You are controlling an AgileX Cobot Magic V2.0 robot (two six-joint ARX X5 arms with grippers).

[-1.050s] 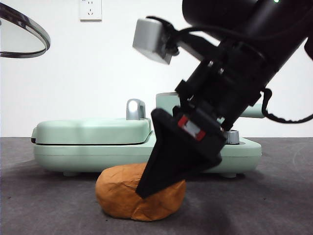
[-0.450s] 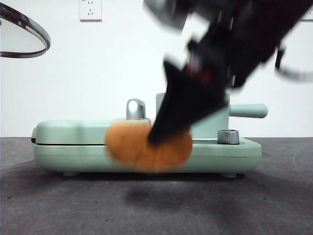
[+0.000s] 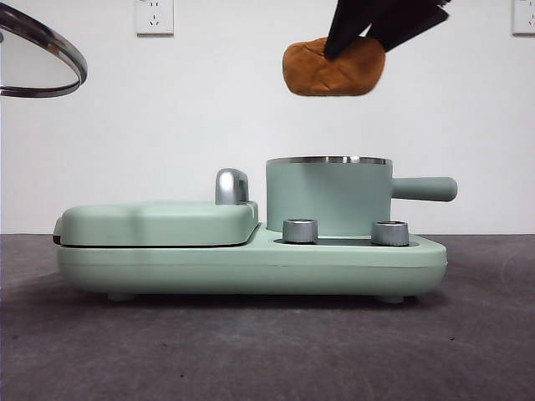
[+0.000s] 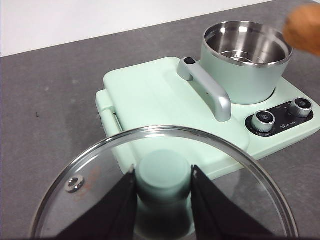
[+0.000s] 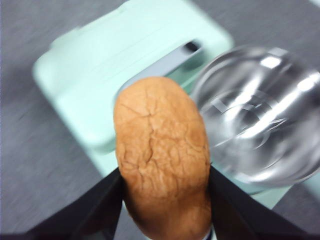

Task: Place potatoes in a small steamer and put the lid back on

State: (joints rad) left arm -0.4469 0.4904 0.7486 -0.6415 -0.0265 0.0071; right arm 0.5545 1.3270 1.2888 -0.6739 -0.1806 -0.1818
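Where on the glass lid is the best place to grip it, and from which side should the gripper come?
By the mint-green knob at the centre of the lid, from above. It stands up from the flat glass, and the left gripper clamps it so.

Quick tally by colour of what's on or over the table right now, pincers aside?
Mint-green: 2, the small steamer and the griddle base with its flat lid
Orange-brown: 1, the potato
Clear glass: 1, the lid
Total: 4
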